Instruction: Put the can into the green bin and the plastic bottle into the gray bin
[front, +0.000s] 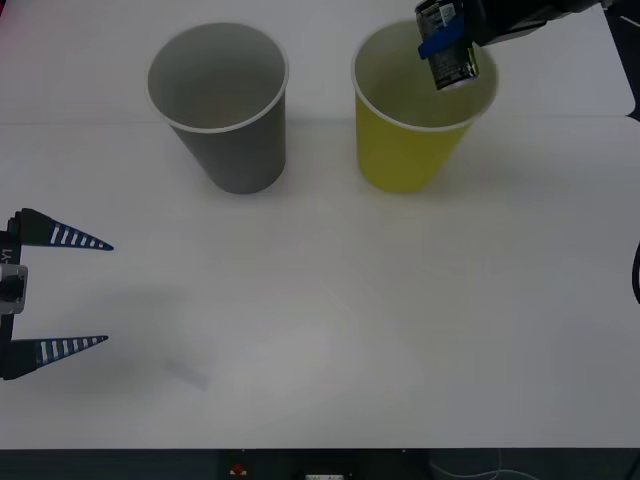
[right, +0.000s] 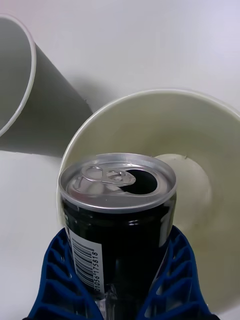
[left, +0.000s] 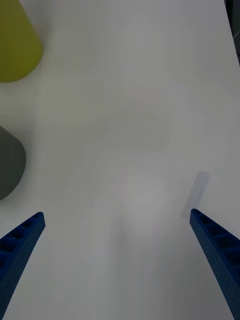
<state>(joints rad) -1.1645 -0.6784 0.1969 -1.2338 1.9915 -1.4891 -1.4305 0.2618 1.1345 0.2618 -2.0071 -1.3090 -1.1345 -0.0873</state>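
Small can (right: 117, 220) with shiny silver top, open hole and dark side, gripped by right end effector (right: 120, 295) above the green bin (front: 405, 150), gray bin (front: 235, 140) beside it, left end effector (front: 85, 292) wide apart over white desk (front: 330, 330)

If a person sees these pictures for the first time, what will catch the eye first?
First, the can, held by the right tool over the mouth of the green bin at the table's far right. The gray bin stands to the left of it, apart. The left tool hangs open over the white table at its near left.
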